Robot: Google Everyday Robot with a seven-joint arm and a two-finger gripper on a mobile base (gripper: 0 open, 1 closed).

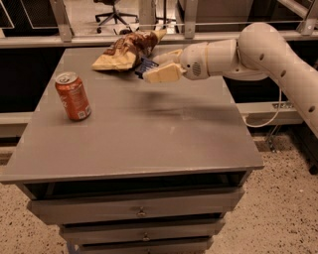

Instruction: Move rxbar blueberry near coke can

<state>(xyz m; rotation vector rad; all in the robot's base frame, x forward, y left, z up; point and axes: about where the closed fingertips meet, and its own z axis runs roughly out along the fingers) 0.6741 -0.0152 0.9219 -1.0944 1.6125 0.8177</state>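
The coke can [73, 96] is red-orange with a silver top and stands upright at the left of the grey table [149, 139]. My gripper [155, 68] hangs above the back middle of the table, pointing left, well to the right of the can. It is shut on the rxbar blueberry [144, 66], a small dark navy bar whose end sticks out between the cream fingers [163, 74]. The bar is held off the table, just in front of the chip bag.
A brown-and-yellow chip bag [124, 49] lies at the back of the table, just behind the gripper. The table has drawers [141, 211] below its front edge. A metal rail [99, 37] and an office chair [115, 12] are behind.
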